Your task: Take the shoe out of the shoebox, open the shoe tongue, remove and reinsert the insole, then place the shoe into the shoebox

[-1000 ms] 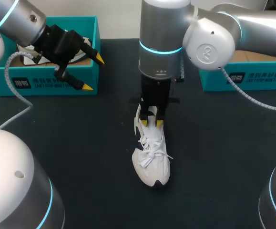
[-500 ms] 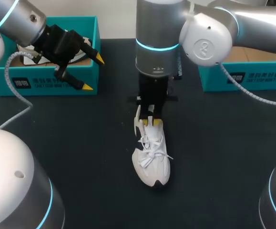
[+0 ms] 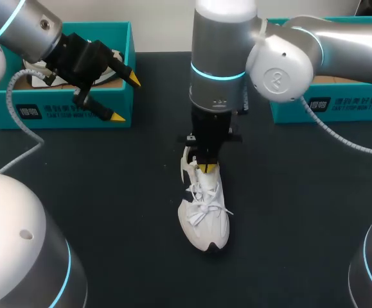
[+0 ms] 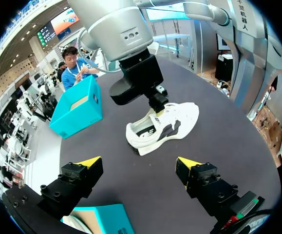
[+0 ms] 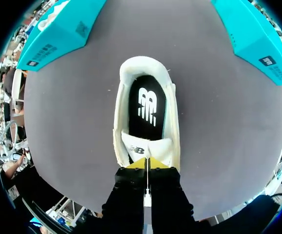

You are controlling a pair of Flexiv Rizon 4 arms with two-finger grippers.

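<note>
Whereas its yellow tips were held apart earlier, the right gripper (image 3: pixel 205 168) is now seen from the head view closed over the white lace-up sneaker (image 3: pixel 205 212), which is laid on the black table (image 3: pixel 301 212), outside the teal cardboard shoebox (image 3: pixel 57 109). From the left wrist, the left gripper (image 4: pixel 138 163) is shown spread open and empty. From the right wrist, the tips are pinched on the white padded tongue (image 5: pixel 148 146) before the black insole (image 5: pixel 148 105); tongue-opening is judged begun.

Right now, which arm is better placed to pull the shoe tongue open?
Right. The right hand is shut on the shoe tongue of the shoe at mid-table. The left hand hangs open beside the left shoebox, well away from it.
</note>
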